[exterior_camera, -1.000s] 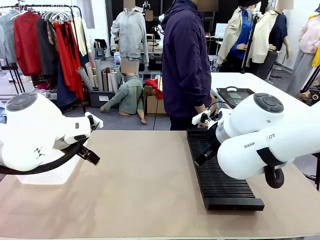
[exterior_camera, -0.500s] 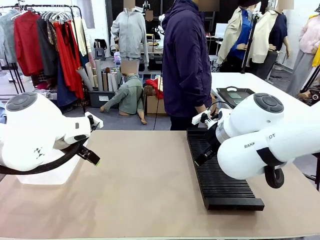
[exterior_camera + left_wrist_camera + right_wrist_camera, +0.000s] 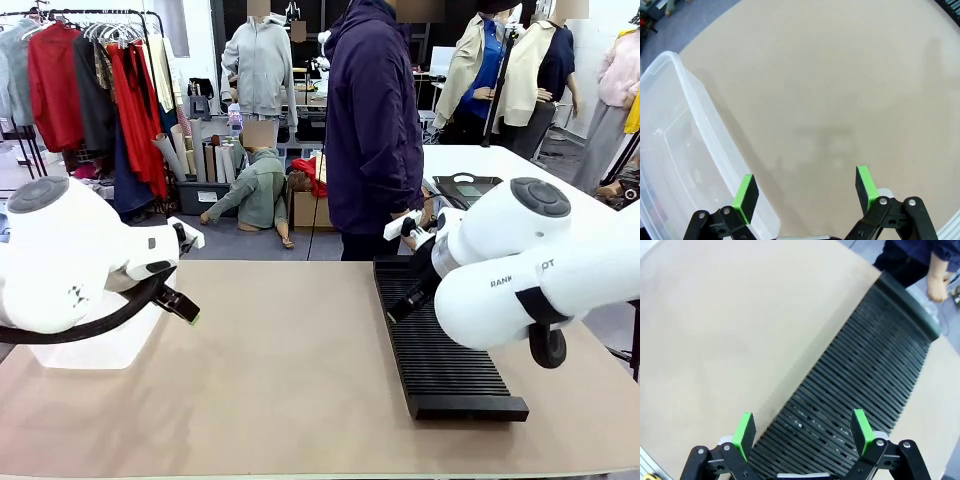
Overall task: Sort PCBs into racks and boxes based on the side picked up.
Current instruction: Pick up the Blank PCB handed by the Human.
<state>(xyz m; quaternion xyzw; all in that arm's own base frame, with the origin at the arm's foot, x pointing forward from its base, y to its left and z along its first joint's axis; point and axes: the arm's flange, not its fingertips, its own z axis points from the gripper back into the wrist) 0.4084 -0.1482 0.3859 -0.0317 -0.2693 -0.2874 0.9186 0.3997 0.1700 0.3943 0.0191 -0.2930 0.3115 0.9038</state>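
Observation:
The long black ribbed rack [image 3: 440, 350] lies on the table's right half, and no board stands in the slots I can see. My right gripper [image 3: 398, 308] hovers over its near-left edge; in the right wrist view the gripper [image 3: 802, 432] is open and empty above the rack [image 3: 860, 380]. My left gripper [image 3: 186, 308] hangs beside the clear box [image 3: 95, 348] at the left. The left wrist view shows that gripper [image 3: 805, 192] open and empty over bare table, with the box [image 3: 670, 145] empty beside it. A pale green patch, perhaps a PCB [image 3: 469, 190], lies far off.
A person in a dark hoodie [image 3: 372, 130] stands at the far edge, one hand [image 3: 412, 232] low near the rack's far end, also seen as a hand [image 3: 936, 287]. A smooth black tray [image 3: 445, 182] sits on the white table behind. The tan tabletop [image 3: 290, 360] stretches between the arms.
Both arms have risen slightly, each gripper lifting a little. Both stay open. The person's hand has shifted a little near the rack's far end.

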